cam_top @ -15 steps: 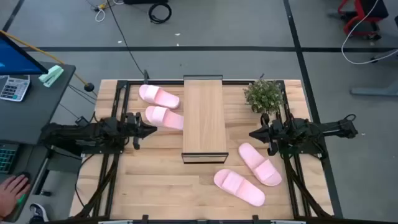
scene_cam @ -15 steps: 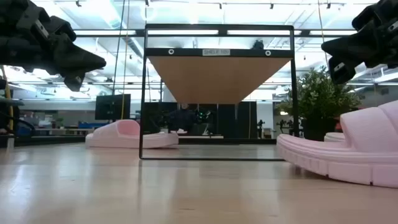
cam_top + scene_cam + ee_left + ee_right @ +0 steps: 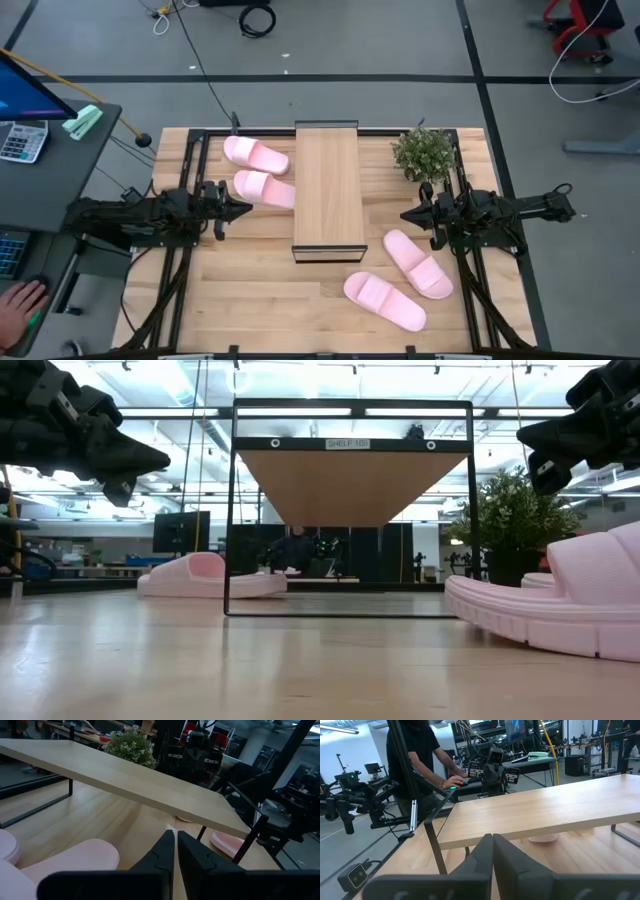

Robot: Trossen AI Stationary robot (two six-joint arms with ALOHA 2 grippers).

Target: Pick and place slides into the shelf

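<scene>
Nothing has moved vs. earlier frame. Left claw (image 3: 243, 208) closed, empty, w/ two slides (image 3: 264, 187) just ahead; right claw (image 3: 408, 215) closed, two slides (image 3: 417, 263) nearby; shelf (image 3: 328, 190) between. Left fingers should be opened first, strap approached slowly.

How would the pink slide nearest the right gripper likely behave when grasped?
The slide looks like thick moulded foam, so probably light and slightly squashy. It lies flat on its sole, unlikely to roll. Its arched strap probably offers a pinch point, though it may flex.
</scene>
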